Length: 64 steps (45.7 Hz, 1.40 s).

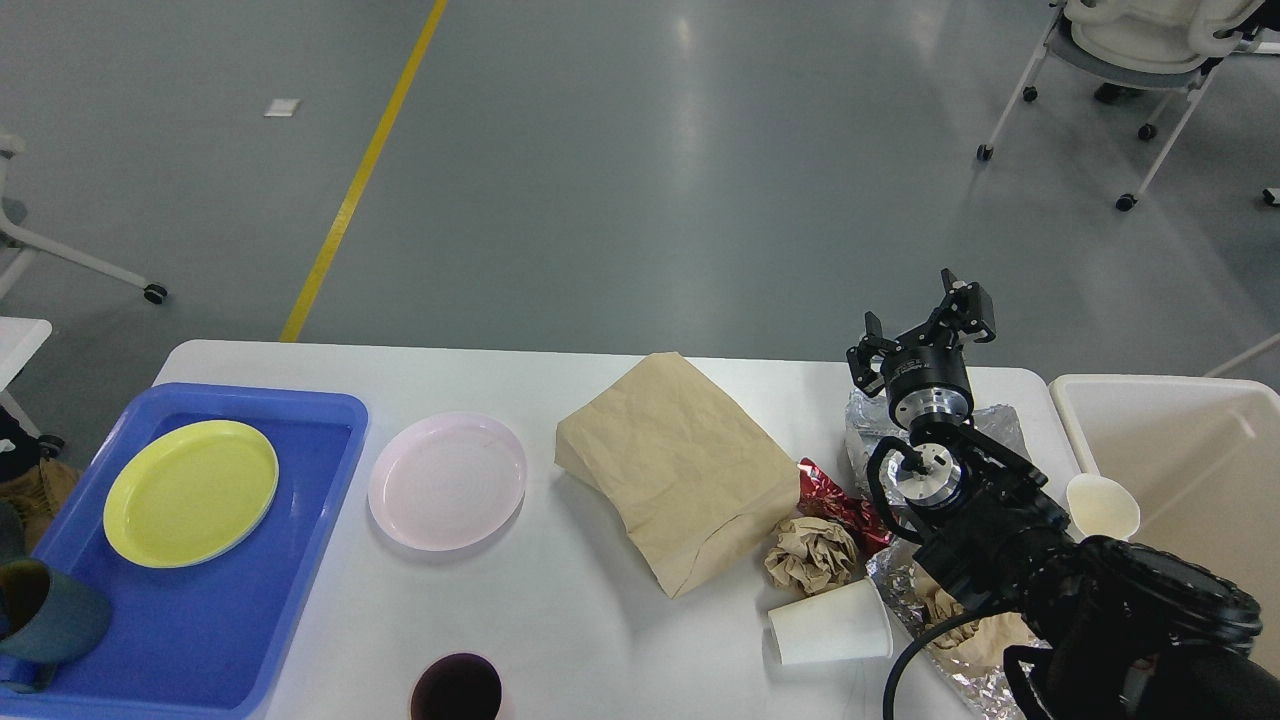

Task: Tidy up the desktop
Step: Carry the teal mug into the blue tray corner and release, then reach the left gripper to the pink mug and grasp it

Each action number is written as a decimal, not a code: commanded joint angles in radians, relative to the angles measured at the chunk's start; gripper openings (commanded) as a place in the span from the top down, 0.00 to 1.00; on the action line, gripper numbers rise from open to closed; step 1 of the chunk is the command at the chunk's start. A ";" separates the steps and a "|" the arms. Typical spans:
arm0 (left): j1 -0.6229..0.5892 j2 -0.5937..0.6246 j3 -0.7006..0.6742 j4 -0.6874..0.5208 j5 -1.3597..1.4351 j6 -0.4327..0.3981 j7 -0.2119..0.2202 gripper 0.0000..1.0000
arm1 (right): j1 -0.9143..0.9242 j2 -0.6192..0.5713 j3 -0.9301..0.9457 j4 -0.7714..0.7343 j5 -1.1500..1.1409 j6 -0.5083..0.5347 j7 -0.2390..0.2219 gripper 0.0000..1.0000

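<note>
Desktop (560, 640) bears tray (200, 640), plate (447, 480), bag (680, 465).

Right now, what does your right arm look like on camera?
The right arm is black and chunky, with silver metal rings at two joints and a black cable looping low down. The right gripper is black, with two short fingers. The left arm isn't in view.

Single head view, high, facing forward and down over desktop (520, 640); floor beyond.
</note>
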State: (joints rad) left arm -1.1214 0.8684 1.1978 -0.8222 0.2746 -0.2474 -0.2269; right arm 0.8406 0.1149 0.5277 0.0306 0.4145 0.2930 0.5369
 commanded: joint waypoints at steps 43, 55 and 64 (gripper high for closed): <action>-0.613 -0.003 0.006 0.075 0.021 -0.713 -0.005 0.03 | 0.000 0.000 0.000 0.000 0.000 0.000 0.000 0.00; -0.880 -0.288 0.008 0.064 0.002 -0.713 -0.006 0.03 | 0.000 0.000 0.000 0.000 0.000 0.000 0.000 0.00; -0.842 -0.436 -0.004 0.014 -0.020 -0.713 -0.008 0.05 | 0.002 0.000 0.002 0.000 0.000 0.000 0.000 0.00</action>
State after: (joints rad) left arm -1.9951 0.4998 1.2015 -0.7635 0.2740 -0.9602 -0.2333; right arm 0.8408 0.1149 0.5277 0.0307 0.4147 0.2930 0.5369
